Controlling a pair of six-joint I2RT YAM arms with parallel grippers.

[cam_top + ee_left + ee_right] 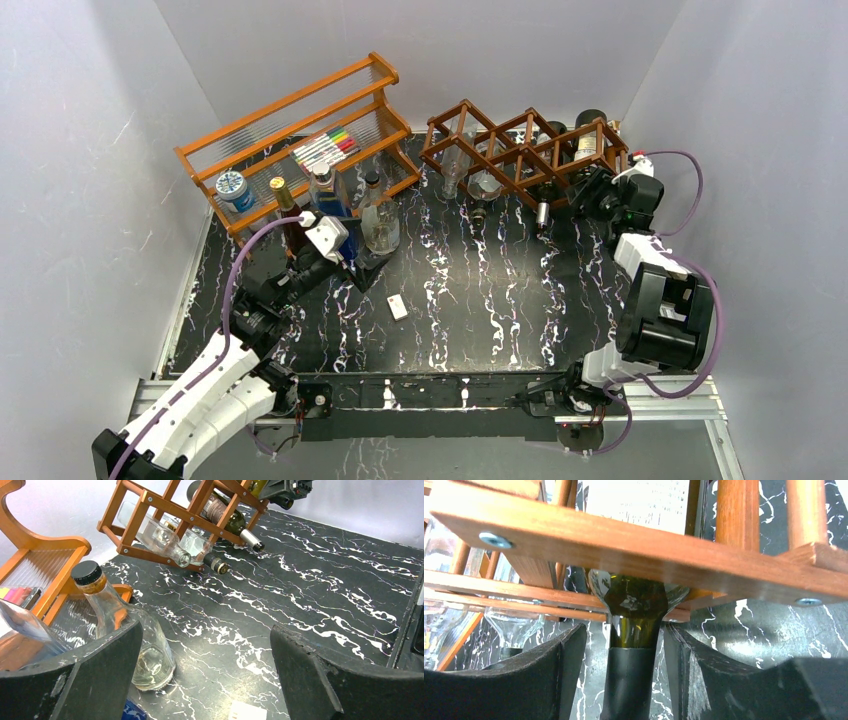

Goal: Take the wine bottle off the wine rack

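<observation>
**Right claw astride the bottle neck, contact unclear**

In the right wrist view the right claw (625,630) is spread to either side of the dark green neck of the wine bottle (636,600). A gap shows on one side, and the other side seems just touching. The bottle lies in a cell of the wine rack (624,540), its body mostly hidden behind a slat and its label cut off at the top. The left claw (205,670) hangs wide apart over the worktop (310,590), beside a clear bottle (125,630)
</observation>
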